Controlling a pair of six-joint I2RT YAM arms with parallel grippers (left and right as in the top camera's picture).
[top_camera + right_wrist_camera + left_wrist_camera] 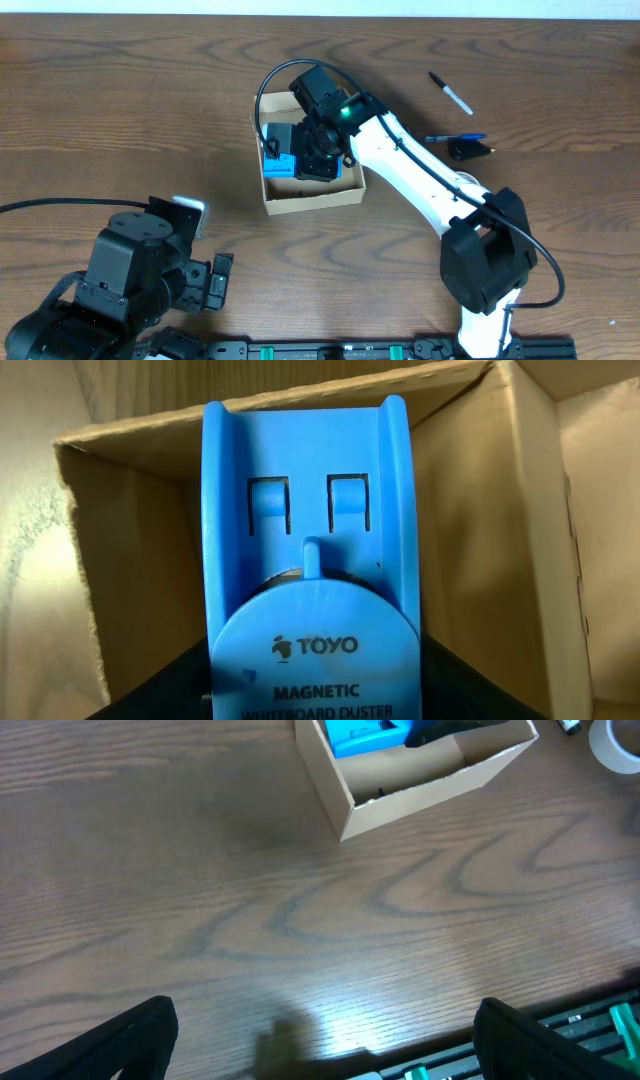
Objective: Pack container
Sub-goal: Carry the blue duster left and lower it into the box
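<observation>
Brown wood-grain table (120, 120) — cardboard container (312, 202) near its middle.

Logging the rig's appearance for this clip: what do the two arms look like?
The right arm has white links, black joint housings, a green indicator light and a looping black cable. The left arm looks all black, with black fingers.
</observation>
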